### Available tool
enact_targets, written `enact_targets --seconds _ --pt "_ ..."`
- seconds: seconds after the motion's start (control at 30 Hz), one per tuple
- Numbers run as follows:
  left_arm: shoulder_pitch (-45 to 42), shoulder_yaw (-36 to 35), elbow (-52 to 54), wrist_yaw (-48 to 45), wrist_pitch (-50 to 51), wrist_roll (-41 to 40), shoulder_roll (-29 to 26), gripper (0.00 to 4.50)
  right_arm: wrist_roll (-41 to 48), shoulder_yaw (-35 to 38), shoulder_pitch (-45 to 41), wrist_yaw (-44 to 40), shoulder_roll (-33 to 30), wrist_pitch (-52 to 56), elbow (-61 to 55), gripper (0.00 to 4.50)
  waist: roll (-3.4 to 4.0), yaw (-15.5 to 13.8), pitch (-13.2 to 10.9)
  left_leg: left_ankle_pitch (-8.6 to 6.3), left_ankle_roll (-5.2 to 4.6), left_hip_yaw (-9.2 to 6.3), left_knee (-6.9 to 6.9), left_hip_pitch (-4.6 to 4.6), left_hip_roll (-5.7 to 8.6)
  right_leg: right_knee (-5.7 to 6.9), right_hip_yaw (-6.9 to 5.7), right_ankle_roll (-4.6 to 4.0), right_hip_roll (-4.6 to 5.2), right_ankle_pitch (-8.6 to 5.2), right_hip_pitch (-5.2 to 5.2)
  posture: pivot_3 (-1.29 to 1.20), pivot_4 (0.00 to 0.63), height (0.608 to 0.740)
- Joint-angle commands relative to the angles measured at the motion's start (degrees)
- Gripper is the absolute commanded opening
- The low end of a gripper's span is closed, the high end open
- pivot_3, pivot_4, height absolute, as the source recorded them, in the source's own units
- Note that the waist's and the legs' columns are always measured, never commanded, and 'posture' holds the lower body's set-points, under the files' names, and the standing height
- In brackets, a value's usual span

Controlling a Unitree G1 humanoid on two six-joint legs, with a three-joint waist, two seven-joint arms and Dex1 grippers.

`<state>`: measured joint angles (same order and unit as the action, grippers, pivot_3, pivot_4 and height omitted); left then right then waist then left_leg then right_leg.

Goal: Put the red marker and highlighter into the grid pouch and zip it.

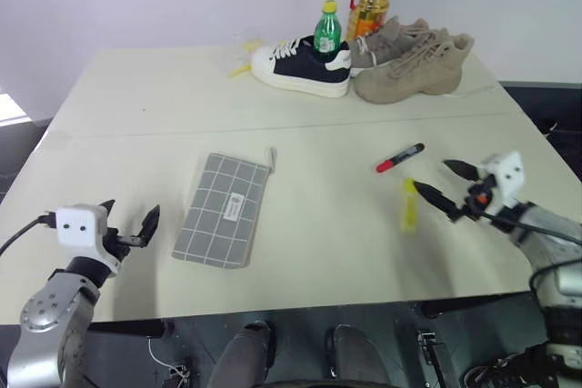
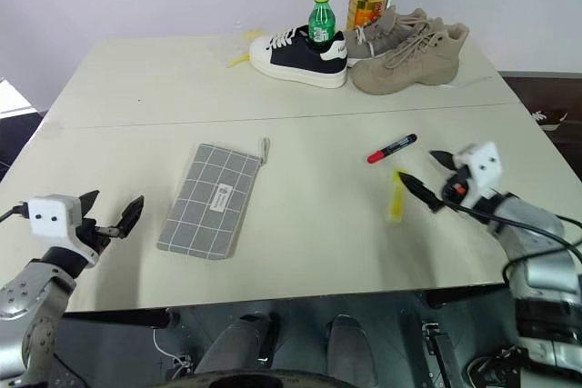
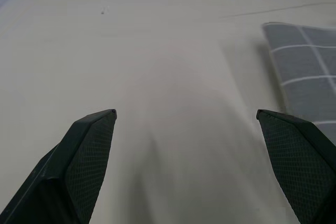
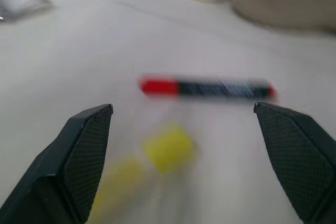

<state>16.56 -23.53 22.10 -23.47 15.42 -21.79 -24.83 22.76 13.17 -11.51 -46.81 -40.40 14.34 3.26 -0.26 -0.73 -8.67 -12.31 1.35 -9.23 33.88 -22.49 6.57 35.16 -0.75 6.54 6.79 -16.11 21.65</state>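
On the desk [image 1: 118,106] the grid pouch [image 1: 220,211] lies flat, left of centre, with its pull cord at the far end. To the right lie the red marker [image 1: 400,158] and, just nearer, the highlighter [image 1: 409,203], close together but apart. The right gripper [image 1: 452,186] hangs just right of the highlighter, jaws spread wide and empty. The left gripper [image 1: 129,223] waits just left of the pouch, also wide open. Both pens look light, stiff and apt to roll, so a pinch across the middle seems best. The pouch is soft and would likely need pinning.

Evenly, softly lit; faint shadows on tabletop [image 1: 300,106]; blurred highlighter [image 4: 157,156] and marker [image 4: 207,87] near right pincer.
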Motion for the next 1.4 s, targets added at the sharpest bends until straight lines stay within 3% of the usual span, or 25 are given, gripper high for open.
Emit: enact_targets --seconds 0.03,0.2,0.27,0.37,0.53,0.67,0.93,1.23,1.4 --pt "2.27 1.09 4.04 -2.40 -2.86 1.48 -1.13 4.50 0.43 -4.69 -5.36 2.01 2.85 4.46 -6.37 4.46 -0.03 -0.03 -0.01 -0.01 0.00 0.00 0.00 -0.01 0.00 -0.01 0.00 0.00 0.00 0.00 0.01 0.00 0.150 0.740" --pt "4.62 4.01 5.82 -5.70 -3.90 2.90 -2.41 4.50 2.62 -10.70 -10.23 2.99 9.69 8.93 -13.02 4.46 -0.07 -0.23 0.01 -0.01 0.00 -0.01 -0.04 -0.11 -0.04 -0.01 0.00 -0.04 -0.03 0.02 0.35 0.00 0.150 0.740" --pt "5.98 4.90 6.56 -7.74 -4.41 3.02 -3.39 4.50 3.76 -14.54 -11.59 2.99 13.57 11.28 -14.84 3.94 -0.10 -0.15 0.03 -0.03 -0.02 0.00 -0.04 -0.16 -0.03 -0.04 0.00 -0.04 -0.03 0.02 0.46 0.00 0.150 0.740" --pt "7.89 5.34 7.94 -10.47 -5.86 3.83 -5.45 4.50 0.41 -21.66 -13.91 5.22 18.58 14.22 -14.52 2.66 -0.17 0.20 0.06 -0.04 -0.04 0.01 -0.04 -0.19 -0.04 0.00 0.01 -0.04 -0.05 0.03 0.56 0.00 0.150 0.740" --pt "11.32 7.51 11.23 -13.66 -7.60 7.26 -9.15 4.50 -5.66 -29.31 -17.67 11.99 27.55 16.54 -9.25 0.02 -0.14 0.15 0.06 -0.08 0.04 0.02 -0.06 -0.15 -0.13 0.10 0.02 -0.15 -0.13 0.09 0.65 0.00 0.150 0.740" --pt "13.58 9.73 13.07 -14.81 -8.61 10.57 -10.77 4.50 -10.82 -33.80 -20.14 14.84 32.10 15.90 -4.80 0.02 -0.09 0.07 0.03 -0.08 0.05 0.04 -0.11 -0.13 -0.11 0.10 0.04 -0.14 -0.16 0.09 0.68 0.00 0.150 0.740" --pt "13.43 15.53 10.22 -6.52 -14.07 26.57 -8.76 4.50 -18.62 -40.10 -24.99 17.20 38.40 19.16 9.11 0.02 -0.01 0.15 -0.01 -0.07 0.08 0.05 -0.22 0.03 -0.13 0.22 0.13 -0.13 -0.33 0.11 0.69 0.00 0.150 0.740" --pt "10.89 22.37 9.47 -1.48 -17.71 40.12 -7.86 4.50 -19.09 -37.61 -24.40 18.53 40.44 25.10 11.60 0.02 0.04 0.06 0.18 -0.06 0.10 0.04 -0.22 0.14 -0.12 0.44 0.16 -0.11 -0.39 0.11 0.69 0.00 0.150 0.740" --pt "8.86 24.83 8.49 -2.11 -18.08 42.82 -8.61 4.50 -19.74 -37.53 -24.39 18.25 41.02 25.00 11.60 0.02 0.09 0.10 0.21 -0.06 0.11 0.05 -0.22 0.17 -0.11 0.51 0.17 -0.10 -0.42 0.11 0.70 0.00 0.150 0.740"
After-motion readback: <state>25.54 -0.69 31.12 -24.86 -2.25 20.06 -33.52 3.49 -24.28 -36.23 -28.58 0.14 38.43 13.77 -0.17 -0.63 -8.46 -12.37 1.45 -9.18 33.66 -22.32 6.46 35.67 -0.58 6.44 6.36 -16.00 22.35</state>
